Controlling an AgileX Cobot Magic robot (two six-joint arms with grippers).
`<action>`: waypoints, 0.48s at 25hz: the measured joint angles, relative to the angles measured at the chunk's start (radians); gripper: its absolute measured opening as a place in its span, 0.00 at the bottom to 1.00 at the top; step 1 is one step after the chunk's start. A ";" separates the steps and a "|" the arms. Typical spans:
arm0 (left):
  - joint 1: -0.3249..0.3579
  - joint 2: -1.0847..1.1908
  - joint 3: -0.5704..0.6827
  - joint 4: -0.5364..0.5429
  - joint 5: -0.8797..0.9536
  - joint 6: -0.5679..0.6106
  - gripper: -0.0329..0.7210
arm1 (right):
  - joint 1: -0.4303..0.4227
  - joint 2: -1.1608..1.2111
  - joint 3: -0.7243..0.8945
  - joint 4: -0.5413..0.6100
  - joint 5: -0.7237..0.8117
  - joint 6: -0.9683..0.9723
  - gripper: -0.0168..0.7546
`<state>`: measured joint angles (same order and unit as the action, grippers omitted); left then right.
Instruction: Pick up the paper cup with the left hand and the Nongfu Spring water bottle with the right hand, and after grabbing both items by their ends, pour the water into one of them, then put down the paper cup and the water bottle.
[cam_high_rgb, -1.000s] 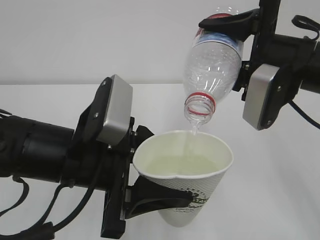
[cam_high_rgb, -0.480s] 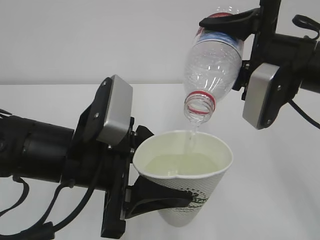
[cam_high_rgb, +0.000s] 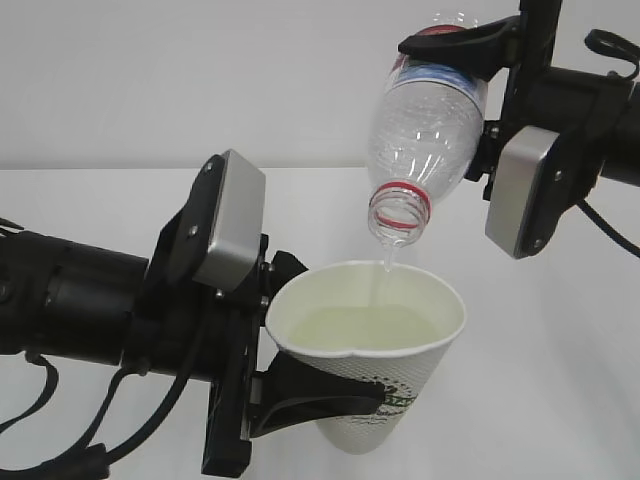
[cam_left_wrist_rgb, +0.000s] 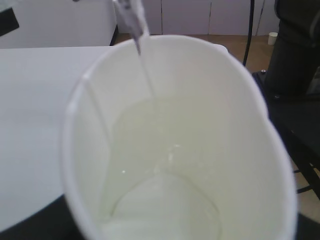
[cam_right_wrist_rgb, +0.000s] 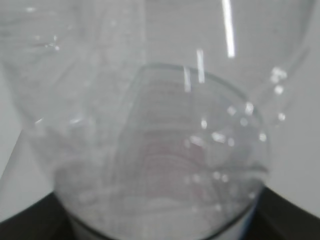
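Note:
My left gripper is shut on the white paper cup and holds it just above the table, one black finger wrapped round its dimpled wall. The cup holds pale water. Above it, the Nongfu Spring water bottle tilts mouth-down, with my right gripper shut on its labelled upper end. A thin stream of water falls from its red-ringed mouth into the cup. In the left wrist view the cup fills the frame. In the right wrist view the clear bottle blocks everything.
A white table lies under both arms, with a plain white wall behind it. The left wrist view shows the table's far edge and dark equipment beyond it on the right.
The stream from the bottle has thinned to a trickle. Both arms, the cup and the bottle hold their places.

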<state>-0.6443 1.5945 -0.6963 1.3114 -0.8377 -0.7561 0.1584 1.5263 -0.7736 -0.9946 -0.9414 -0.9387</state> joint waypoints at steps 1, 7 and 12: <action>0.000 0.000 0.000 0.000 0.000 0.000 0.62 | 0.000 0.000 0.000 0.000 0.000 0.000 0.65; 0.000 0.000 0.000 0.000 0.000 0.000 0.62 | 0.000 0.000 0.000 0.000 0.000 0.056 0.65; 0.000 0.000 0.000 -0.004 0.000 0.000 0.62 | 0.000 0.000 0.000 0.000 -0.008 0.120 0.65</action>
<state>-0.6443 1.5945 -0.6963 1.3071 -0.8377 -0.7561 0.1584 1.5263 -0.7736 -0.9946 -0.9496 -0.8188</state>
